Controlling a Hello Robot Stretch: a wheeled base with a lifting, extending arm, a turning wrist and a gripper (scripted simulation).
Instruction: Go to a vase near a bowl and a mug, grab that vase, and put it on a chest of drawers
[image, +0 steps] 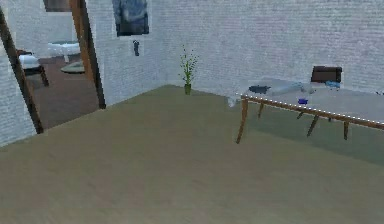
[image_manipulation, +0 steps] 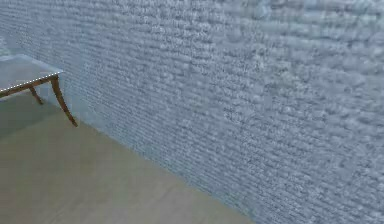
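When looking ahead, widest of all: white-painted brick wall (image: 230, 40) across the far side, meeting an olive-brown floor (image: 150, 165). Same wall (image_manipulation: 230, 100) and floor (image_manipulation: 70, 185) again in the arm side view.

At far left, open doorway with dark wooden frame (image: 90, 55), giving onto a dark-floored room with white furniture (image: 65, 48) and a round grey rug (image: 73, 68).

At right, long grey-topped table (image: 350, 108) on slanted brown wooden legs. Same table (image_manipulation: 25, 72) at the arm side view's left edge. Behind it, against the wall, dark brown chair back (image: 326, 74).

High on the wall, right of the doorway, dark framed picture (image: 131, 15). In the far corner, slim green potted plant (image: 187, 70), upright.

On the tabletop, flat blue-grey shape (image: 262, 88) near the left end and small dark blue blob (image: 303, 101) near the front edge, apart from each other. Vase not to be picked out among them with any certainty; long axis and heading likewise not to be told.

No telling the state of the gripper's fingers.
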